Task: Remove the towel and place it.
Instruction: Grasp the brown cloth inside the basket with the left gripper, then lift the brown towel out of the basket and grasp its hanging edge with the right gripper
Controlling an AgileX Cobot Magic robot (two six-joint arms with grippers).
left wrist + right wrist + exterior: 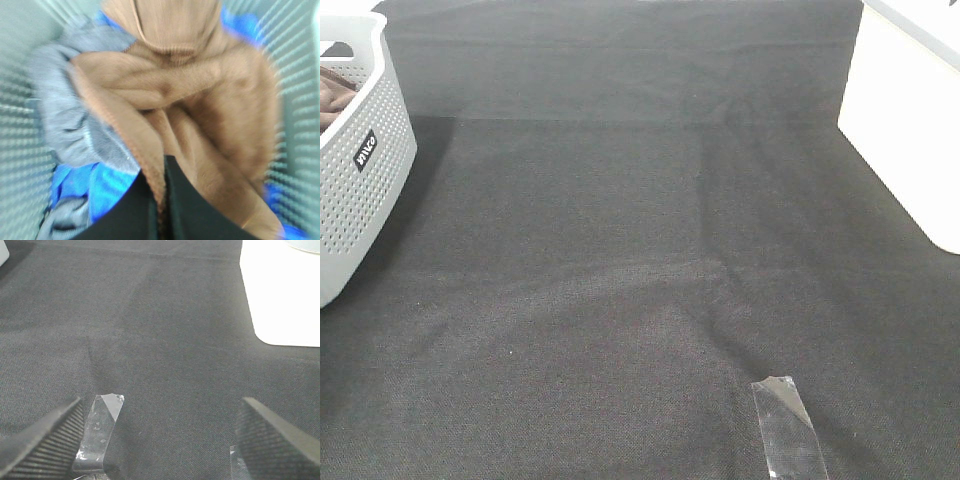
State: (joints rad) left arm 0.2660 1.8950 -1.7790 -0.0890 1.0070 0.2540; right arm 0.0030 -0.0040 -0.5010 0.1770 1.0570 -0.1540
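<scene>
1. The left gripper [162,167] is down inside the basket [295,75]. Its two black fingers are pressed together, with a fold of the brown towel [200,90] pinched between them.
2. The white perforated basket [370,150] stands at the left edge of the tabletop, toward the far corner. A little of the towel [335,95] shows over its rim.
3. In the basket the towel lies bunched on top. A grey cloth [70,115] and a blue cloth [107,185] are beside and under it.
4. The black covering [620,250] spreads over the tabletop.
5. A strip of clear tape [790,430] shows near the front edge, right of the middle.
6. The right gripper [161,405] hangs over the covering with its jaws wide apart and nothing between them. The strip of clear tape [102,430] is well below the fingers and does not touch them.
7. A white surface [900,120] borders the right edge.
</scene>
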